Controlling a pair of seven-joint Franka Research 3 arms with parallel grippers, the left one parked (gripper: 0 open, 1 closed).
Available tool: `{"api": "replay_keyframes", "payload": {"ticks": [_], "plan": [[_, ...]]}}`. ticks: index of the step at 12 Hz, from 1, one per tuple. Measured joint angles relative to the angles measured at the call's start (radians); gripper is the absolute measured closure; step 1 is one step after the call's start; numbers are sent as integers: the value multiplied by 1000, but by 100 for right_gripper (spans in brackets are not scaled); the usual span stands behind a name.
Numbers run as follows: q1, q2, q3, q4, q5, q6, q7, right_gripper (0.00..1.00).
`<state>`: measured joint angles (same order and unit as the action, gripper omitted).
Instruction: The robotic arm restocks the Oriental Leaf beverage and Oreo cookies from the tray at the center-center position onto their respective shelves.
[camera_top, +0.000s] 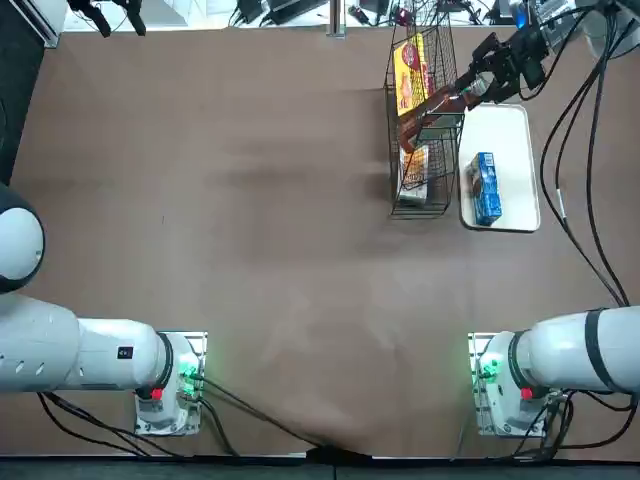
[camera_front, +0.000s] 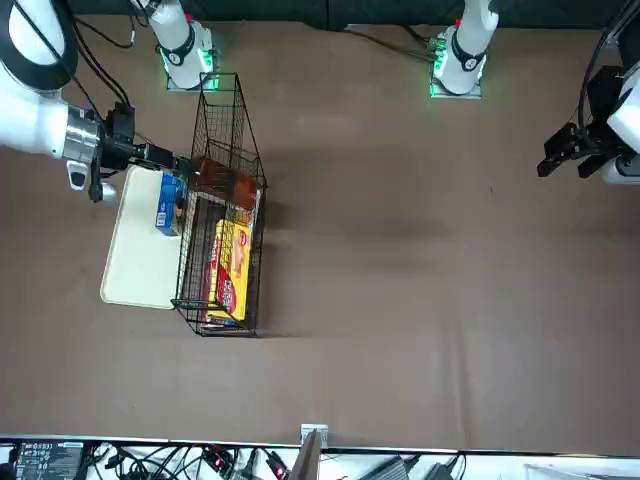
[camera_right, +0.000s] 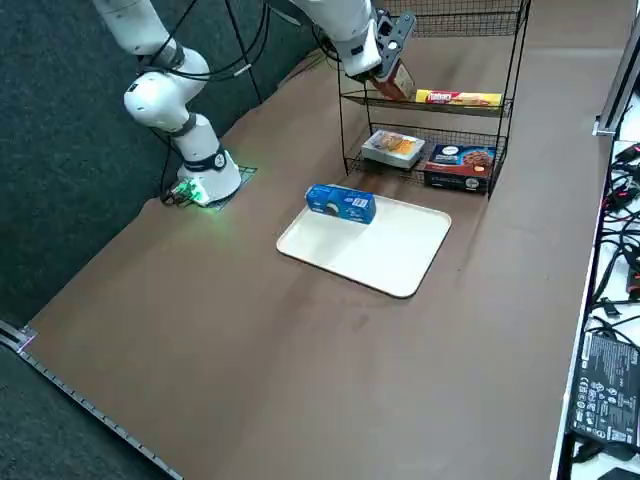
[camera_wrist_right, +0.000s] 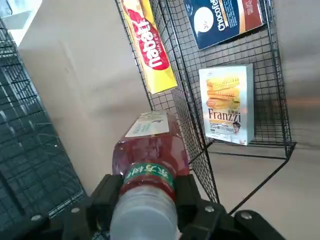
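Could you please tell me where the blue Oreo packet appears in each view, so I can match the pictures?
Top view: right of centre, on the tray.
Front view: upper left, the packet beside the rack.
Right side view: just above centre, on the tray's near-base end.
Right wrist view: not in it.
Shared landmark: the black wire rack, in all four.
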<state>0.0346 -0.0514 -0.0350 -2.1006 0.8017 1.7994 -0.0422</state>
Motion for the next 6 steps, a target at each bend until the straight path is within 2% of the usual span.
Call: {"api": "replay_keyframes", "payload": {"ticks": [6], "plan": [[4, 16, 0, 0, 2, 5, 0, 42]]}}
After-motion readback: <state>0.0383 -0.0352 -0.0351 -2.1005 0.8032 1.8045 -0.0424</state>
